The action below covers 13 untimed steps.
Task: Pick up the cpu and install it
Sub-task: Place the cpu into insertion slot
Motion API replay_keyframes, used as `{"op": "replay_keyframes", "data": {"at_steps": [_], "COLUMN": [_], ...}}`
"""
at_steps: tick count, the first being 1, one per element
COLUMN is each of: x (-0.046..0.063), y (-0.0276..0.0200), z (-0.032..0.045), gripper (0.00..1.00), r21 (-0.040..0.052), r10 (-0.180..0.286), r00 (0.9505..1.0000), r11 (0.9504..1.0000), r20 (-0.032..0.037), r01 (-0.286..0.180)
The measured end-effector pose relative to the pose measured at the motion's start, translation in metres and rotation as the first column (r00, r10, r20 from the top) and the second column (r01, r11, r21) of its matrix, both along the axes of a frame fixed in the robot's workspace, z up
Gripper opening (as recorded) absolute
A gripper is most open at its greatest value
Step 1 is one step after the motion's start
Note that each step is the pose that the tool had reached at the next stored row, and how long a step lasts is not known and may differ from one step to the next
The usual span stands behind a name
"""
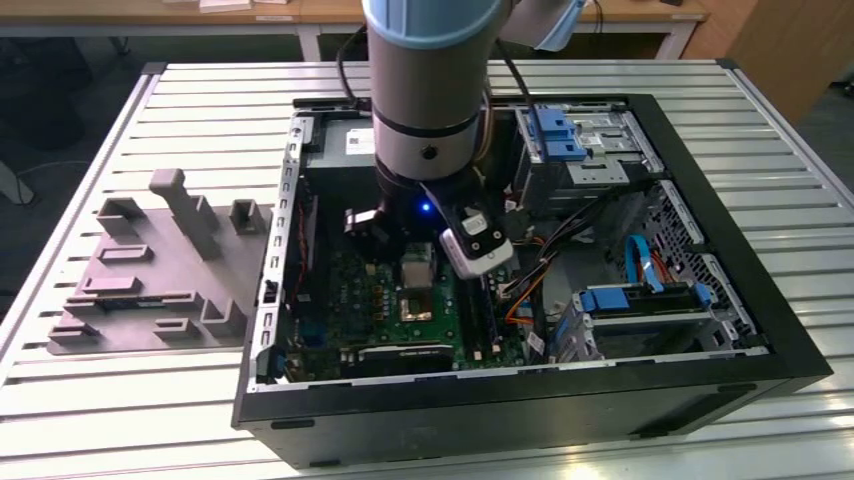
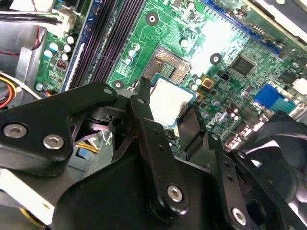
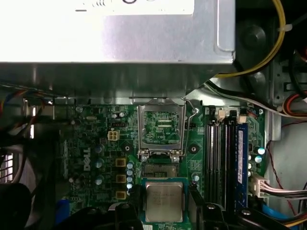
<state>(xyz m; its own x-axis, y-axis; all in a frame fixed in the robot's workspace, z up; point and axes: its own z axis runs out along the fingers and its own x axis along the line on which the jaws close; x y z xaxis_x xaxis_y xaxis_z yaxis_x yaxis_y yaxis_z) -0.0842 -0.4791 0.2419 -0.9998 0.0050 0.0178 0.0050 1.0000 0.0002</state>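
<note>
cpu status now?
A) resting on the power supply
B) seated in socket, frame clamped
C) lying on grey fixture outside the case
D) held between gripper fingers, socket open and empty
D: in the first wrist view the cpu sits between the fingers of the gripper, beside the bare socket, whose frame is flipped up.

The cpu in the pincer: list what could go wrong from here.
1. The pincer grips the cpu only by its edges; a slip could drop it onto the motherboard.
2. In the first wrist view the cpu sits beside the open socket, not over it; lowering it misaligned might damage the contacts.
3. The raised metal frame stands right by the socket, so the pincer could catch it.
</note>
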Motion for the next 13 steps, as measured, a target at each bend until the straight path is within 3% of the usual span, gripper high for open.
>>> {"op": "replay_keyframes", "data": {"at_steps": [7,13], "x": [0.000,0.000], "y": [0.0000,-0.0030], "z": [-0.0040,-0.0146], "gripper": [0.47,0.47], "r21": [0.0004,0.0000], "r10": [0.001,0.001], "r00": [1.0000,1.0000], "r11": [1.0000,1.0000], "r20": [0.0001,-0.0003], "r01": [-0.001,-0.001]}}
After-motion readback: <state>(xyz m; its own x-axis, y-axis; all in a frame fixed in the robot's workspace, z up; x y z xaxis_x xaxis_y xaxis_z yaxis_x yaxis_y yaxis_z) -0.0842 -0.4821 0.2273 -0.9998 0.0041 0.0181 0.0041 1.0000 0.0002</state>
